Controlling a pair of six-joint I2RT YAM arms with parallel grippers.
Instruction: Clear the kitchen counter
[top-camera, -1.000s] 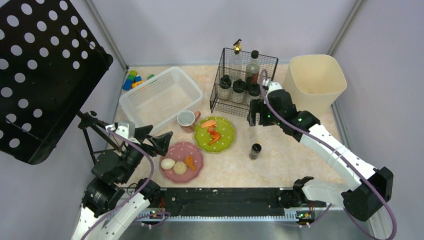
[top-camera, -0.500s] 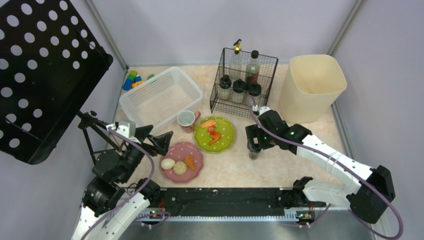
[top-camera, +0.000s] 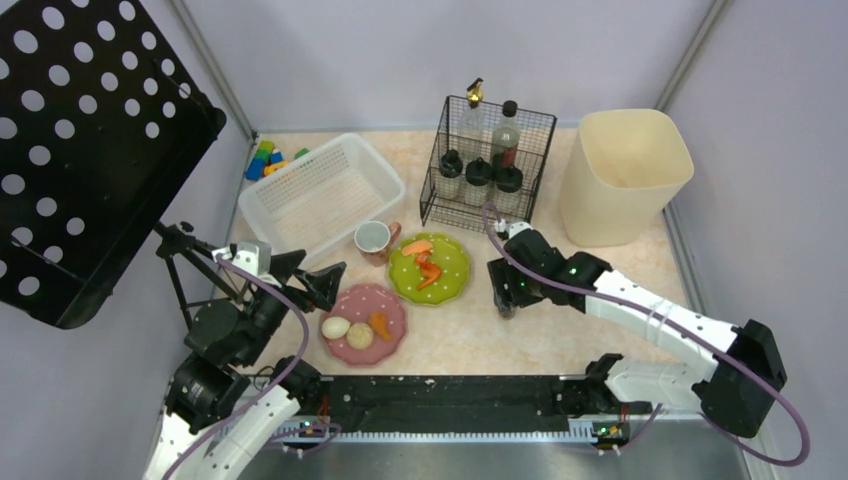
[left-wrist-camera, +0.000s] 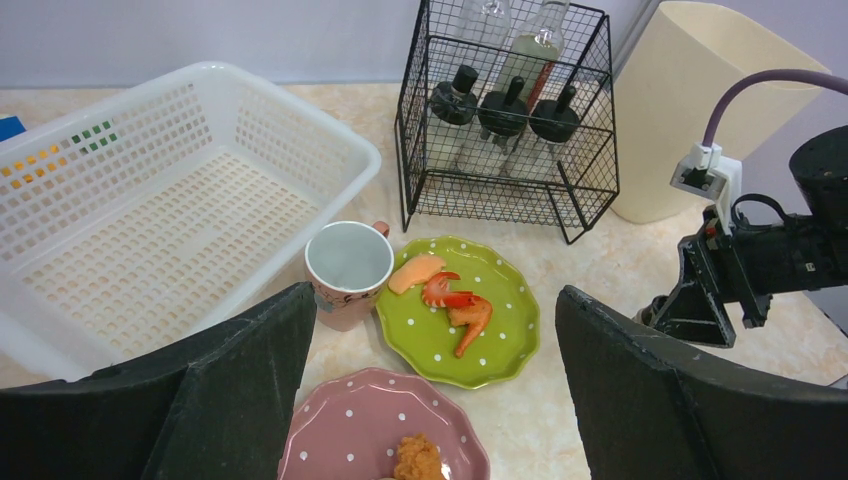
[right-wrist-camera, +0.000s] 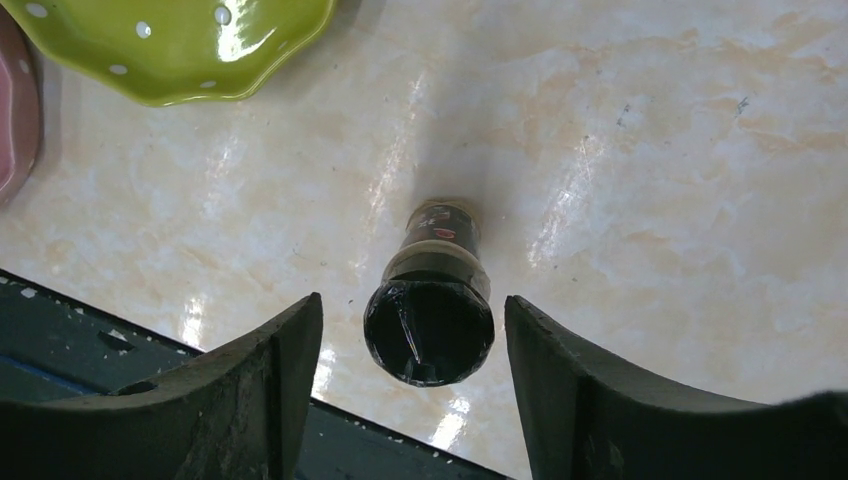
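Observation:
On the kitchen counter (top-camera: 470, 335) stands a small dark bottle (right-wrist-camera: 430, 330) with a black cap. My right gripper (right-wrist-camera: 412, 305) is lowered over it, one finger on either side, open, with a gap between each pad and the cap. In the top view the right gripper (top-camera: 507, 295) hides most of the bottle. My left gripper (top-camera: 315, 280) hovers wide open and empty near the pink plate (top-camera: 390, 305), which holds food pieces. Ahead of the left gripper (left-wrist-camera: 432, 292) lie a green plate (left-wrist-camera: 500, 330) with shrimp and a pink mug (left-wrist-camera: 347, 262).
A white basket (top-camera: 320, 190) sits at the back left with toy blocks (top-camera: 265, 160) behind it. A black wire rack (top-camera: 490, 160) of bottles stands at the back centre, with a beige bin (top-camera: 625, 170) to its right. A black perforated panel (top-camera: 80, 150) hangs at left.
My right gripper came from beside the wire rack toward the near side, dropped over the small bottle, and its jaws have narrowed. The left arm has not moved.

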